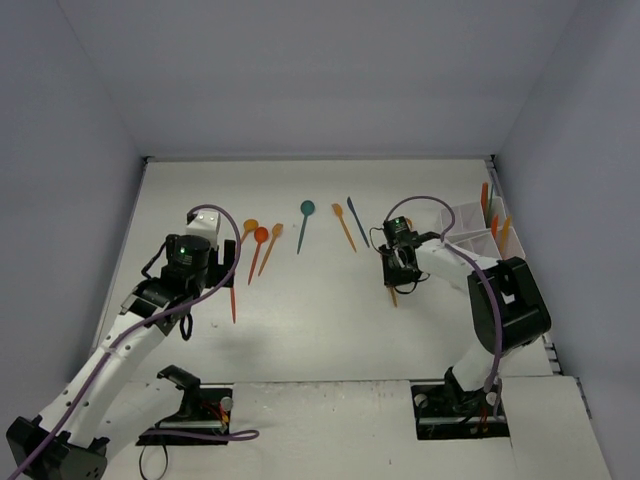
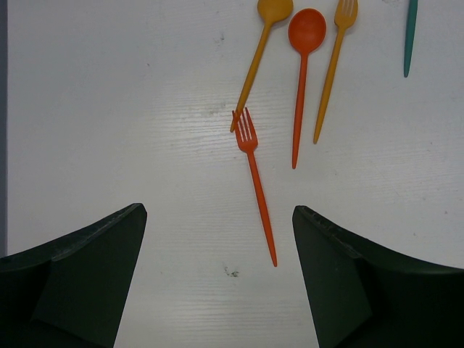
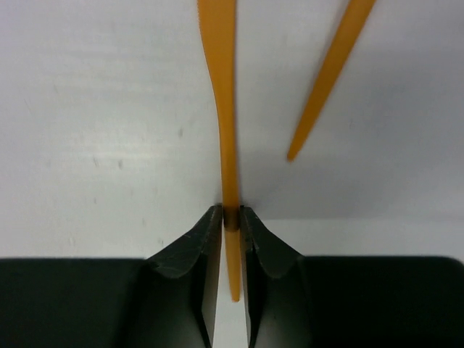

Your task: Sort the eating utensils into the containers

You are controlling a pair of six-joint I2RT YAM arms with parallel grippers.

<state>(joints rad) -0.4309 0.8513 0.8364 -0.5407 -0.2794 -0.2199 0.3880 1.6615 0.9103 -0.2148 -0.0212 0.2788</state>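
Sorting looks partway done. A few orange and teal utensils stand in the white organizer [image 1: 466, 214] at the far right of the surface [image 1: 330, 330], and others lie in a loose row across the far middle.

The right end effector [image 3: 230, 217] is pressed together on the handle of an orange utensil [image 3: 226, 130], pinching it close to the near end. The long part points away from the wrist camera and the head is out of frame, so I cannot tell whether it is a spoon, fork or knife. A second orange handle [image 3: 330, 80] lies just to its right. From above, this arm is near the organizer but to its left. The step in hand seems to be getting a grip on this piece. The next move calls for lifting it clear, swinging right, and lining it up over a compartment before the fingers part.

The left end effector [image 2: 217, 217] is spread wide and holds nothing. A red-orange fork [image 2: 254, 181] lies on the surface just ahead of the gap, tines pointing away. The tines meet the handle tip of an orange spoon [image 2: 257, 58]. A red-orange spoon [image 2: 304, 43] and an orange fork [image 2: 332, 72] lie beside them. The red-orange fork looks like the likely next pick, and closing on its handle end would avoid dragging the spoon.
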